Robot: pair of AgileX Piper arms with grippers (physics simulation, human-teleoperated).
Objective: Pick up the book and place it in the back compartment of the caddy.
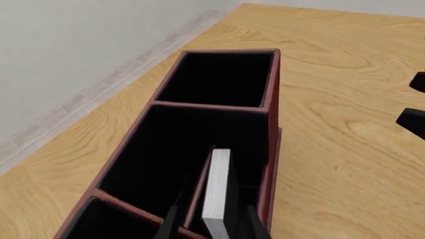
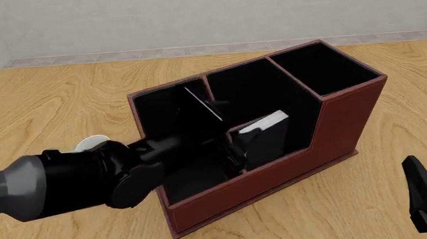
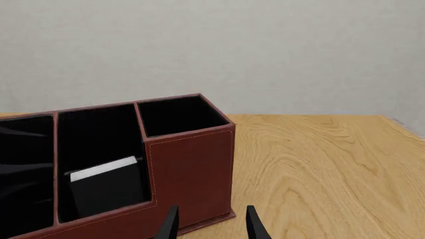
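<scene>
On the wood-grain table, caddy sits mid-frame in the front view, angled, reddish-brown outside, black lining, tall-walled cell at its far right end, stepped-down wall facing the camera. Left arm reaches in from the left, over the caddy's near-left end and down into it. Book is inside the back compartment, the cell behind the lowered wall, standing roughly upright with a slight tilt, white page block up, black cover facing the low wall; right wrist view confirms it just behind that wall. Left gripper is open around the book's upper part, one dark finger on each side, page edge running between them in the left wrist view. Can't tell whether the book's bottom touches the cell floor. Right gripper is well apart from the caddy, low at the front view's right edge, fingers spread, holding nothing, pointed at the caddy's tall end.
</scene>
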